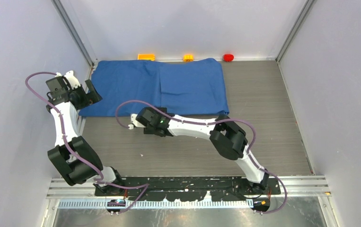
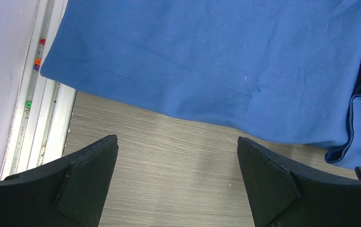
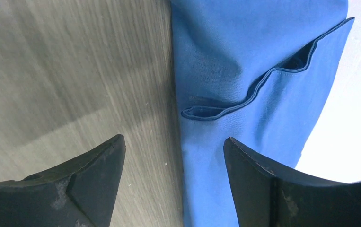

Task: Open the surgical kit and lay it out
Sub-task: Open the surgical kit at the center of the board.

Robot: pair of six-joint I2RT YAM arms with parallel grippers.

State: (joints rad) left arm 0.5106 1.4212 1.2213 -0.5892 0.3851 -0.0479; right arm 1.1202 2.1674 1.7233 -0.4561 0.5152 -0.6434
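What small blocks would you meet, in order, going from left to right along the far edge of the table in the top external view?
orange block → yellow block → red block. The blue cloth wrap lies just in front of them and spans most of the row, so it is left out.

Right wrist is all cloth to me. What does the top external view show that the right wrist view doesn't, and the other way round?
Only the top external view: the whole blue wrap lying along the back of the table, the orange block, yellow block and red block by the back wall, the left arm at the wrap's left corner, and the right arm near its front edge.
Only the right wrist view: a wavy folded hem with a dark gap under it, and the right jaws apart, empty.
Both: blue wrap on grey wood-grain table.
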